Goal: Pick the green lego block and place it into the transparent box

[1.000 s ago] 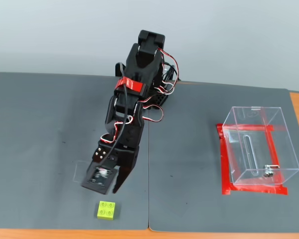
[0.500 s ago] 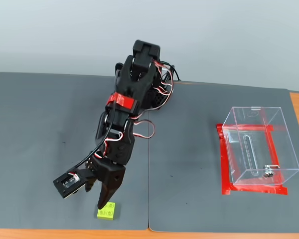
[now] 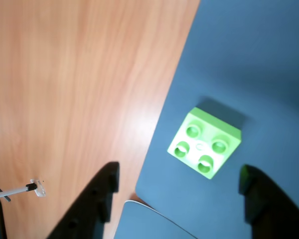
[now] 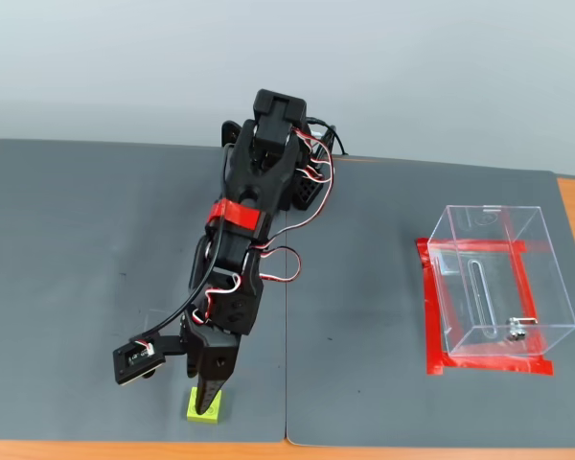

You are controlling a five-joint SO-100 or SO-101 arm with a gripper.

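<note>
Above the green lego block (image 3: pixel 204 144), the tool (image 3: pixel 182 196) hangs spread wide, holding nothing

Lime-green square plastic lego block (image 3: pixel 204 143); clear acrylic box (image 4: pixel 498 281) outlined by red tape (image 4: pixel 435 326); dark grey mat (image 4: pixel 86 249); orange wood-grain worktop (image 3: pixel 74 89).

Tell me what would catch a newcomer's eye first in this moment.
The black arm stretches down the grey mat toward the near edge in the fixed view, its open gripper poised over the green block, fingers on either side but apart from it in the wrist view. At right, the clear box sits empty inside a red tape outline.
</note>
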